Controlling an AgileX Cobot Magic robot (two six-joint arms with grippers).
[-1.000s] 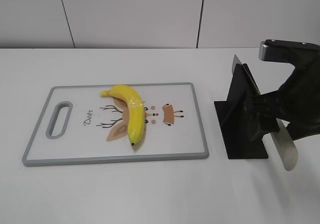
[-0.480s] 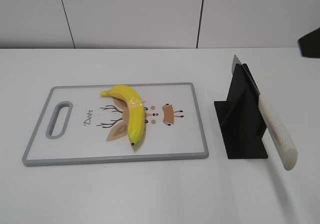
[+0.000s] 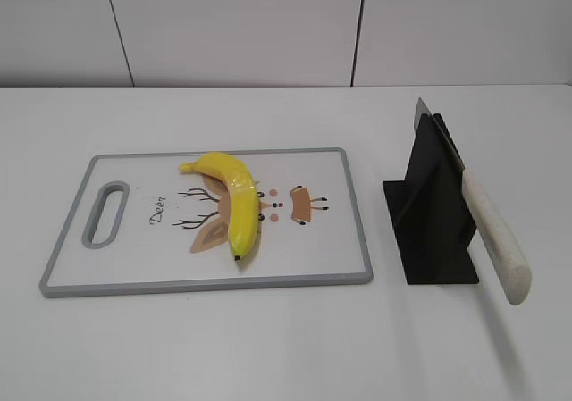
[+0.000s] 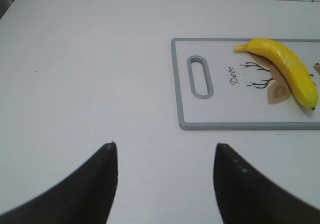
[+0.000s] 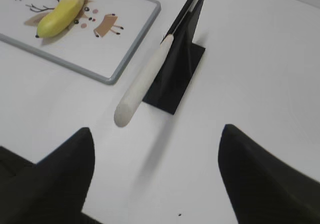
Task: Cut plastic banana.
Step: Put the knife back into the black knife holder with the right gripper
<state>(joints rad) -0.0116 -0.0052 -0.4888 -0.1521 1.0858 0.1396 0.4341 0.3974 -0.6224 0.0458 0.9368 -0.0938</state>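
Observation:
The plastic banana (image 3: pixel 232 203) is glossy yellow with a dark tip and lies whole on the white, grey-rimmed cutting board (image 3: pixel 357 222). It also shows in the left wrist view (image 4: pixel 287 69) and the right wrist view (image 5: pixel 62 12). A knife (image 3: pixel 492 236) with a cream handle rests slanted in a black stand (image 3: pixel 433 213); the right wrist view shows its handle (image 5: pixel 145 82). My left gripper (image 4: pixel 165 151) is open and empty over bare table left of the board. My right gripper (image 5: pixel 156 134) is open and empty, back from the knife handle. Neither gripper shows in the exterior view.
The board (image 4: pixel 180 84) has a grey handle slot (image 4: pixel 200 77) at its left end and a deer drawing under the banana. The black stand's base plate (image 5: pixel 172 92) lies flat on the white table. A panelled wall (image 3: pixel 268 26) stands behind the table.
The right arm was at the knife and stand a second ago. It let go and drew back out of the exterior view. The knife stays in the stand. The banana has not moved.

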